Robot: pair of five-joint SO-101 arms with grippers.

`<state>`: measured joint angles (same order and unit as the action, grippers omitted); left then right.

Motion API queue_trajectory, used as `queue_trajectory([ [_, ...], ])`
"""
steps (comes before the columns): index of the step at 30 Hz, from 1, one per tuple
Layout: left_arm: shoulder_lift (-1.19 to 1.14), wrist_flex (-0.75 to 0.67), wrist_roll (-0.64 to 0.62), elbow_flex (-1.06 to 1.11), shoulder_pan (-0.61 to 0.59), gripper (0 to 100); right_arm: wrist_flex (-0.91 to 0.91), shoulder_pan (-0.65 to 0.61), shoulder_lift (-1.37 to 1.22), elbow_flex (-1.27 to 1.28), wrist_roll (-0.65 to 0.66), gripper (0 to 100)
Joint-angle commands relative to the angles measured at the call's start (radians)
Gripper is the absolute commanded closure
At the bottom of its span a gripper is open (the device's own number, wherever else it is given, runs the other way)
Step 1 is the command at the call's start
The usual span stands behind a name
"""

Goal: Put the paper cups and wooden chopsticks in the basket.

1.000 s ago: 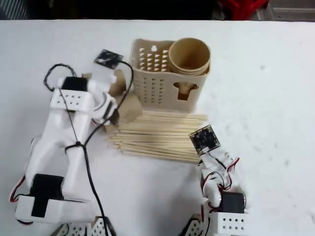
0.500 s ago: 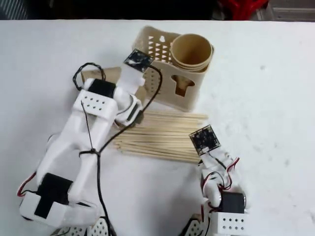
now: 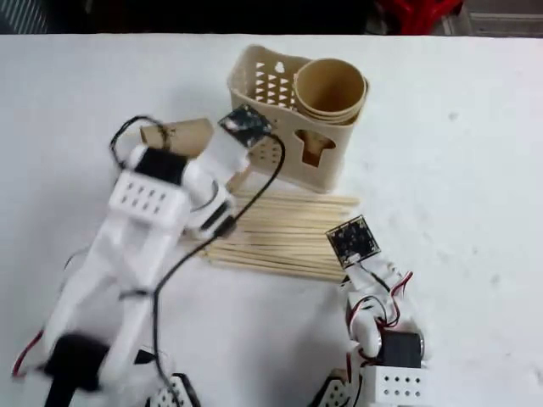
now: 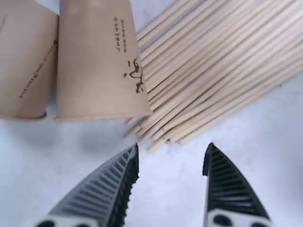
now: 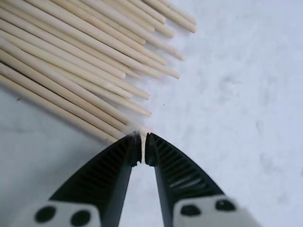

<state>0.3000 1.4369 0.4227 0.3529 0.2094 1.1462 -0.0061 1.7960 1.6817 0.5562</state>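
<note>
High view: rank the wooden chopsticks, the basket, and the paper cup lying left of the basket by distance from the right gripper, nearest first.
1. wooden chopsticks: the right gripper sits at the pile's right end.
2. basket: beyond the pile, towards the table's far side.
3. lying paper cup: far left, beside the other arm.

High view: fixed overhead, looks down at a slant on the white table.
Left wrist view: low and close, faces down past the left gripper at one end of the wooden chopsticks.
Right wrist view: equally close, past the right gripper, at the pile's opposite end.
All three views share the chopsticks.
</note>
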Motion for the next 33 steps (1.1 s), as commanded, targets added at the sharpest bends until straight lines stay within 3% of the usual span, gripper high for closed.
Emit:
queue_trajectory([
  [1,0.367,0.003,0.153,0.133,-0.008,77,-0.018,-0.002,0.005,0.008,0.012,96.4],
  [7,0.561,-0.129,0.381,0.301,-0.193,74,-0.018,-0.002,0.005,0.008,0.012,96.4],
  [11,0.561,-0.388,0.585,0.446,-0.311,70,-0.018,-0.002,0.005,0.008,0.012,96.4],
  [14,0.561,-0.574,0.680,0.566,-0.334,70,-0.018,-0.002,0.005,0.008,0.012,96.4],
  [21,0.561,-0.881,0.697,0.703,-0.326,70,-0.018,-0.002,0.005,0.008,0.012,96.4],
  [25,0.559,-1.034,0.697,0.781,-0.260,70,-0.018,-0.002,0.005,0.008,0.012,96.4],
  [33,0.479,-1.175,0.703,0.825,-0.219,70,-0.018,-0.002,0.005,0.008,0.012,96.4],
])
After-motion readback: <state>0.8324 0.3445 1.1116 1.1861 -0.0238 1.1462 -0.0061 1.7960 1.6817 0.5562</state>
